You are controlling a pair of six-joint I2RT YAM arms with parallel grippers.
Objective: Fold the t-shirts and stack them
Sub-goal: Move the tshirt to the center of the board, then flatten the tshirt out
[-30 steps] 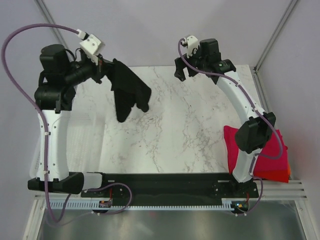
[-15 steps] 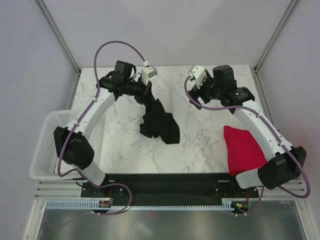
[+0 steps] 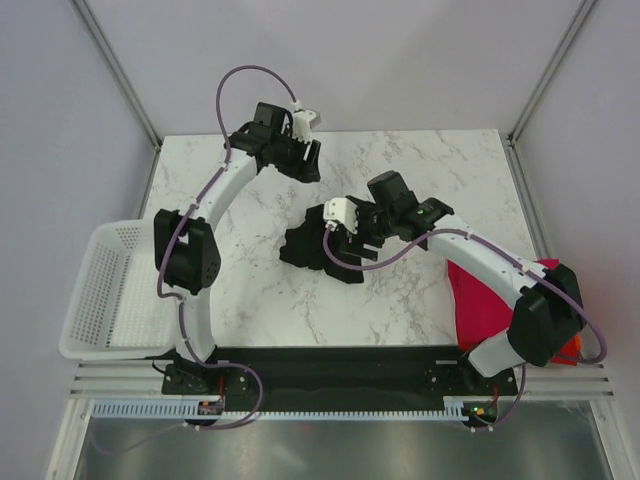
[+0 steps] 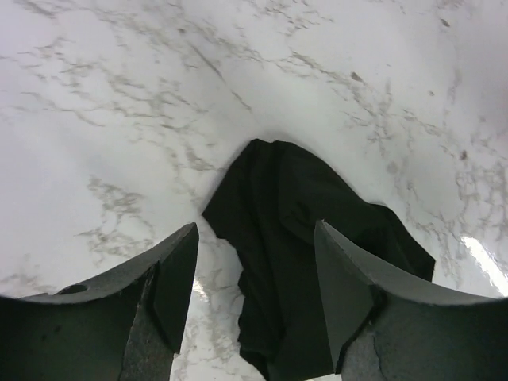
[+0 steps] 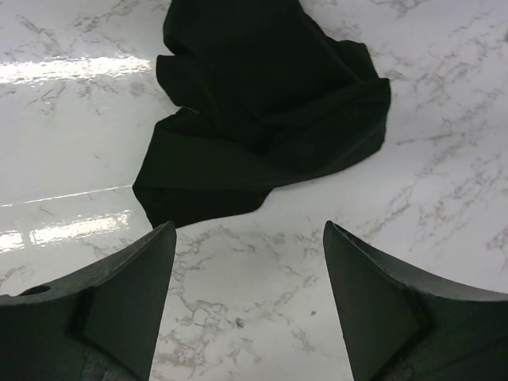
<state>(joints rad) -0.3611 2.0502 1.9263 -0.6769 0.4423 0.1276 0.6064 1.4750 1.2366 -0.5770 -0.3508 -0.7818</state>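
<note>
A plain black t-shirt [image 3: 310,252] lies crumpled in a heap near the middle of the marble table [image 3: 420,170]. My left gripper [image 3: 304,166] hovers open above the far part of the table, holding nothing. In the left wrist view the black t-shirt [image 4: 302,238] lies below the open left gripper [image 4: 255,232]. My right gripper [image 3: 332,240] is open, well above the heap's right side. The right wrist view shows the shirt [image 5: 262,103] just ahead of the open right gripper [image 5: 250,230]. A folded magenta-red t-shirt [image 3: 478,298] lies on an orange-red one [image 3: 570,352] at the right edge.
A white mesh basket [image 3: 95,300] stands off the table's left side. The right arm's elbow [image 3: 545,305] hangs over the folded stack. Frame posts rise at the table's far corners.
The left gripper swung the black t-shirt from the left over the table, let it go and drew back toward the far edge. The right gripper came down toward the dropped heap.
</note>
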